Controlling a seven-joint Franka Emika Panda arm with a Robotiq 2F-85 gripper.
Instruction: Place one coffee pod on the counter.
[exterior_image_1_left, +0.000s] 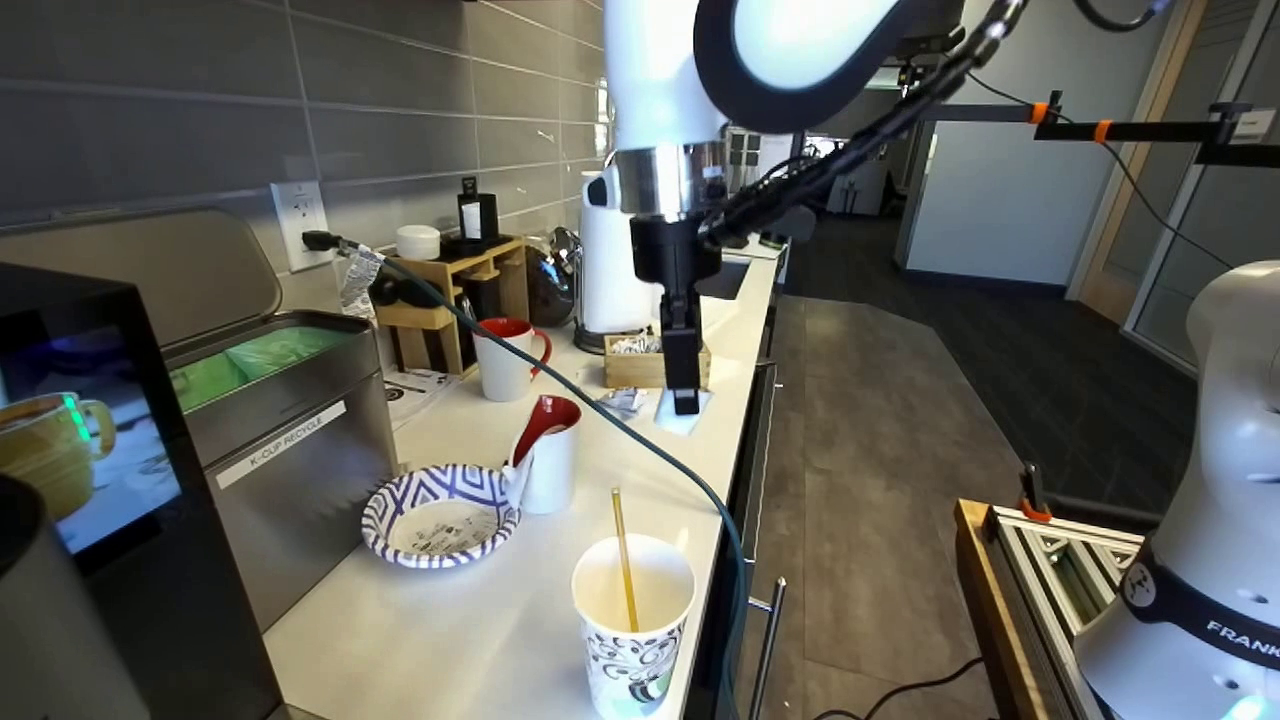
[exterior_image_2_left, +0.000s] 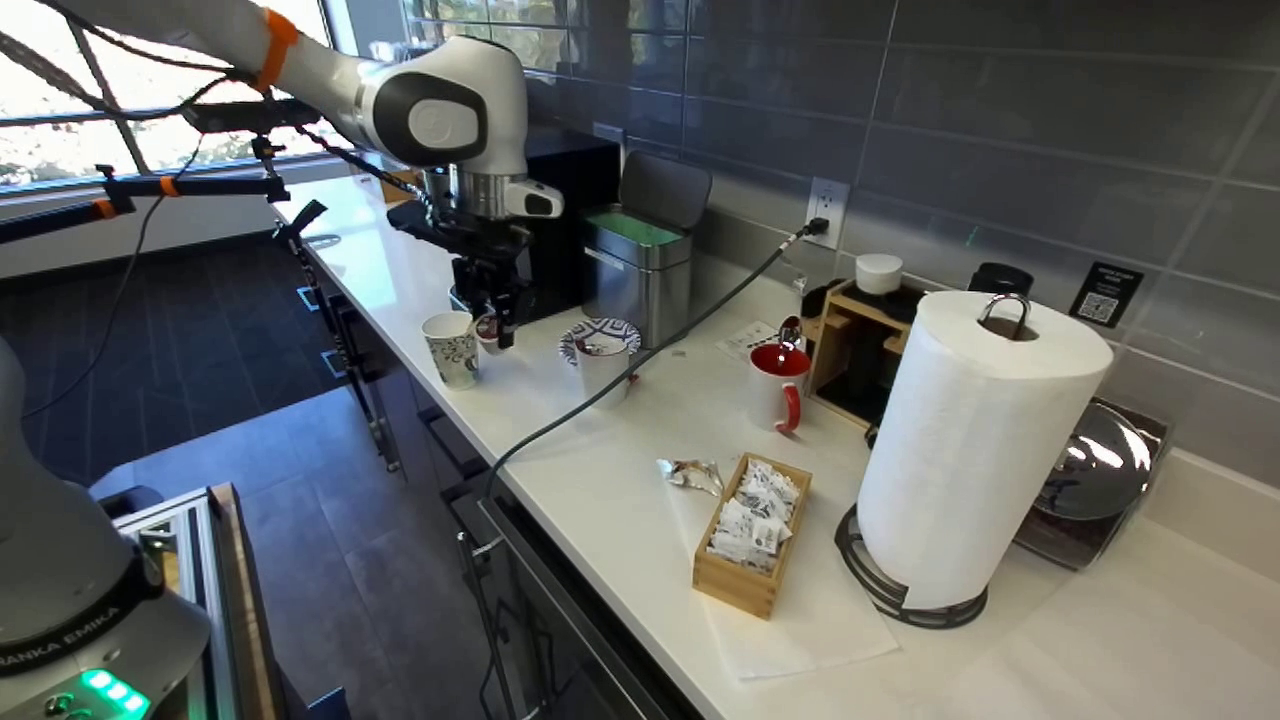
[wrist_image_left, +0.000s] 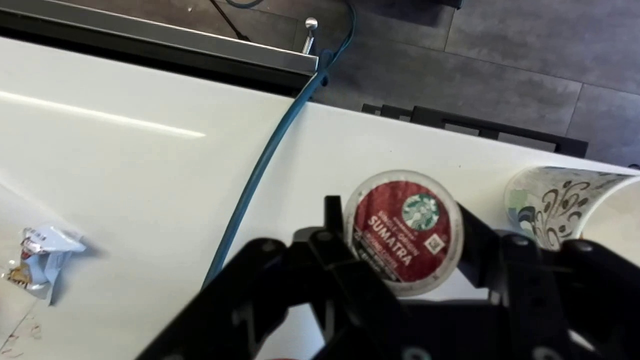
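A coffee pod with a dark red lid (wrist_image_left: 407, 232) sits between the two fingers of my gripper (wrist_image_left: 400, 220) in the wrist view, lid toward the wrist camera, a finger touching each side. My gripper (exterior_image_2_left: 490, 308) holds the pod (exterior_image_2_left: 488, 335) in the air beside the paper cup. In an exterior view the gripper (exterior_image_1_left: 686, 398) is seen from the side, with the pod's pale body (exterior_image_1_left: 680, 423) partly hidden behind a fingertip. The white counter (exterior_image_1_left: 480, 640) lies below the pod with a gap; it shows also in the other views (exterior_image_2_left: 600, 510) (wrist_image_left: 150, 190).
A paper cup with a stick (exterior_image_1_left: 640, 665) stands near the counter's front edge. A blue cable (wrist_image_left: 250, 182) crosses the counter. A patterned bowl (exterior_image_1_left: 440, 515), white mug (exterior_image_1_left: 550, 470), red-lined mug (exterior_image_2_left: 775, 395), steel bin (exterior_image_2_left: 640, 280), wooden packet box (exterior_image_2_left: 735, 580) and paper roll (exterior_image_2_left: 980, 460) stand around.
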